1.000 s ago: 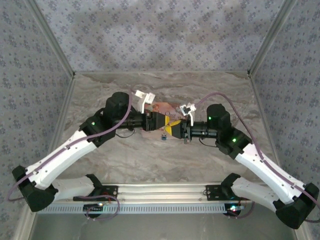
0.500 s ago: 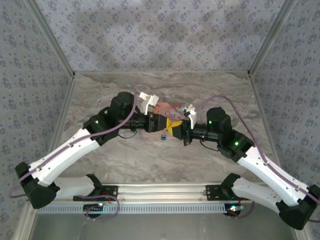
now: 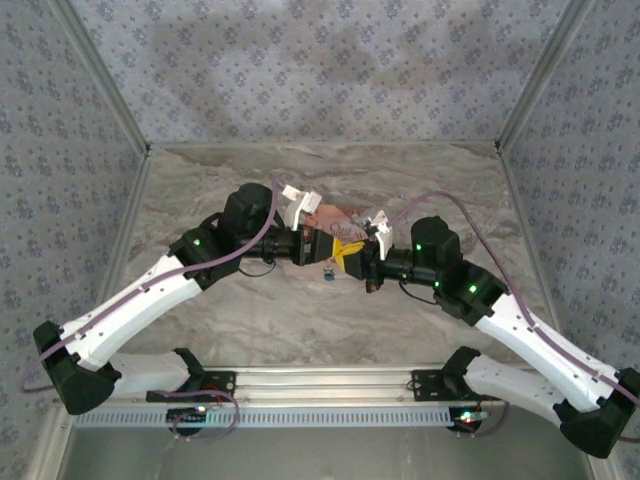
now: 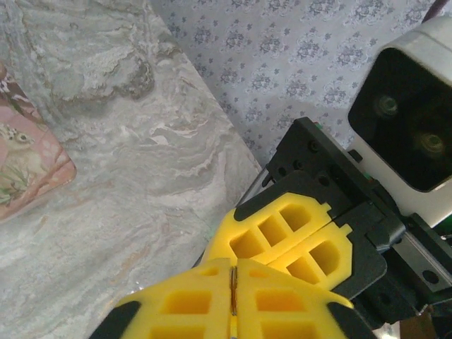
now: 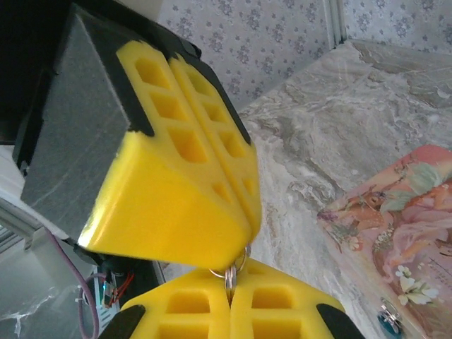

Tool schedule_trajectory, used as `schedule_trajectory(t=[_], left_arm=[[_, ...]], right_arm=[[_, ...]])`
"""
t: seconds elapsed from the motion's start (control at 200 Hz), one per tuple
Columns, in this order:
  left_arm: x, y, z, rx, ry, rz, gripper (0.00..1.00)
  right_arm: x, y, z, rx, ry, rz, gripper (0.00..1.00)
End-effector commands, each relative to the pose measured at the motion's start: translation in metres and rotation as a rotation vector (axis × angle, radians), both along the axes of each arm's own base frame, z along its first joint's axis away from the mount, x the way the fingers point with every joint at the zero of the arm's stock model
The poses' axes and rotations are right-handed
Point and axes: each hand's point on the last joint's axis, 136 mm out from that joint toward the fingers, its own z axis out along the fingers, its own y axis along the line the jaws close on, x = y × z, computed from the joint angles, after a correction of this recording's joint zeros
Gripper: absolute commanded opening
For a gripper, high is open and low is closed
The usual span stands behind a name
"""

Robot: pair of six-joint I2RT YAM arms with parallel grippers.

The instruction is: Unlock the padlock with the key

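The padlock [image 3: 327,272], tiny and blue-teal, lies on the front edge of the pink box just in front of the two grippers; in the right wrist view the padlock [image 5: 387,319] rests on the pink box. My left gripper [image 3: 330,247] and right gripper [image 3: 347,257] meet tip to tip above it. The key [image 5: 229,277] is a thin metal piece with a ring, pinched between the shut right gripper [image 5: 231,286]. The left gripper [image 4: 233,267] is also shut, with a thin sliver of the key [image 4: 233,286] in its seam.
A pink picture-printed box [image 3: 335,220] lies below the grippers, its corner [image 4: 21,162] also in the left wrist view. Patterned walls enclose the marble table [image 3: 420,180] on three sides, with metal posts at the back corners.
The left gripper has closed onto the key that the right gripper holds. Both arms have edged a little inward, and the padlock has stayed in place.
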Motion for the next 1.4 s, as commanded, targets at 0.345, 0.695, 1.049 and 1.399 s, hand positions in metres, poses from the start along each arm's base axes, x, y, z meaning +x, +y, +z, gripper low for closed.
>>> schedule_trajectory(t=[0.345, 0.695, 1.049, 1.399], left_arm=[[-0.002, 0.004, 0.019, 0.031, -0.048, -0.01, 0.0], [-0.006, -0.004, 0.017, 0.042, -0.015, -0.055, 0.0], [-0.008, -0.005, 0.019, 0.034, -0.014, -0.069, 0.0], [-0.01, -0.006, 0.022, 0.028, -0.013, -0.084, 0.0]], right_arm=[[0.001, -0.019, 0.013, -0.026, -0.029, -0.065, 0.38], [0.0, -0.019, 0.028, -0.022, -0.052, -0.038, 0.34], [-0.008, -0.008, 0.031, -0.024, -0.038, 0.051, 0.32], [-0.02, 0.001, 0.027, -0.023, -0.012, 0.141, 0.36]])
